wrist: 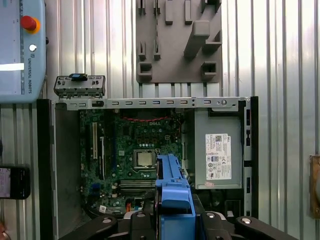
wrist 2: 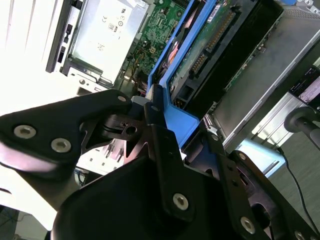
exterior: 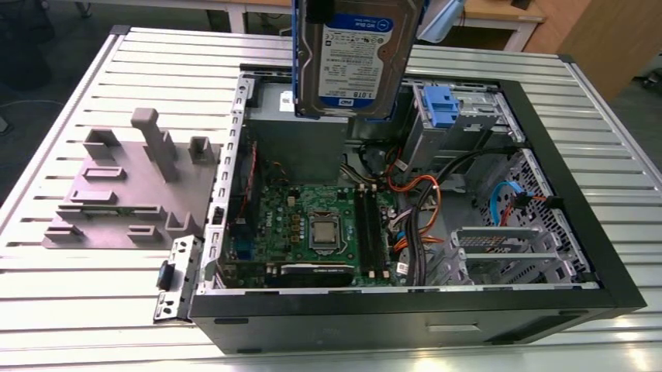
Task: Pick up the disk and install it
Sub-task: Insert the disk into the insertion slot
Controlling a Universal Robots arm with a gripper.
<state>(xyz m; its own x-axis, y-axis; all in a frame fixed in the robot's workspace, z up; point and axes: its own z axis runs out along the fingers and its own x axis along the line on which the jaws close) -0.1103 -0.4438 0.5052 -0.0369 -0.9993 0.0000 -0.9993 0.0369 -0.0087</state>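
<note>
The disk (exterior: 352, 58), a silver hard drive with a white-and-blue label in a blue plastic bracket, hangs upright in the air above the rear of the open computer case (exterior: 579, 232). In both wrist views my gripper (wrist 2: 180, 127) (wrist: 172, 220) is shut on the disk's blue bracket (wrist: 172, 192), with a black finger (wrist 2: 162, 145) pressed against each side. The second wrist view shows the disk's green circuit-board underside (wrist 2: 200, 50). The disk touches nothing in the case.
Inside the case lie the motherboard (exterior: 310, 225), cable bundles (exterior: 414, 209), a grey power supply (wrist: 217, 155) and a drive bay with a blue latch (exterior: 439, 105). A grey fixture (exterior: 114, 186) and a loose metal bracket (exterior: 170, 279) rest on the slatted table beside the case.
</note>
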